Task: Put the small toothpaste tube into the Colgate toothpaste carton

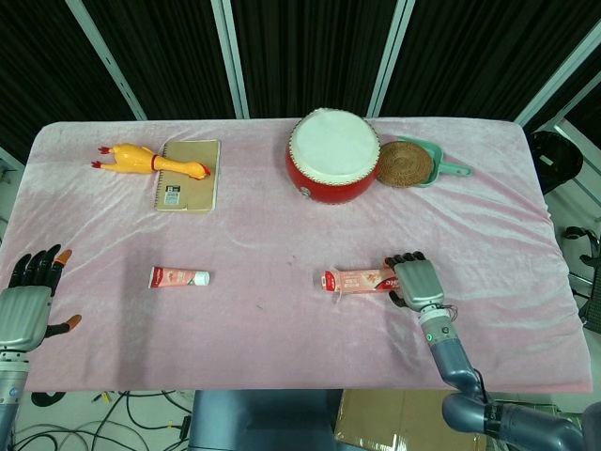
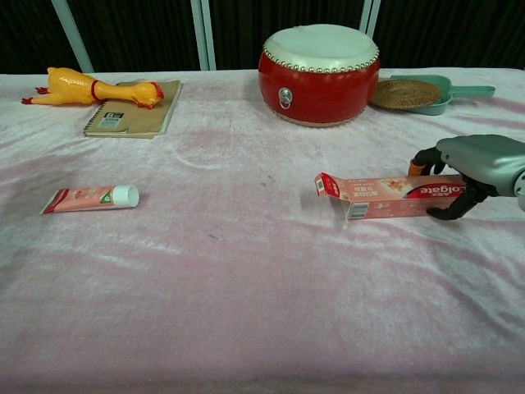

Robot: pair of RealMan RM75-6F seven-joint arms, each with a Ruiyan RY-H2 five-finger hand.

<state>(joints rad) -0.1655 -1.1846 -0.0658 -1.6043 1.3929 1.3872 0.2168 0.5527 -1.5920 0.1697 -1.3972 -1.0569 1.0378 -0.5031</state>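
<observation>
The pink-clothed table point(image 1: 282, 348) carries everything. Largest on it is the red drum point(image 1: 332, 155), at the middle of the far edge, with a teal dustpan point(image 1: 441, 167) holding a woven coaster point(image 1: 405, 163) just beside it toward the far right corner. Near the far left corner a brown notebook point(image 1: 188, 176) lies with a rubber chicken point(image 1: 150, 160) overlapping its edge.

The Colgate toothpaste carton point(image 2: 394, 196) lies flat toward the near right part of the table, its open flap end pointing left. The right hand point(image 2: 467, 168) arches over the carton's right end, fingers on the far side and thumb on the near side; whether it grips firmly or only touches, I cannot tell. The left hand point(image 1: 28, 299) waits above the near left part of the table, fingers spread, holding nothing.

The small toothpaste tube point(image 2: 92, 197) lies untouched toward the near left (white cap pointing right), well apart from the carton. By my reading the task has barely begun: the carton is being secured, while picking up the tube and sliding it in both remain
</observation>
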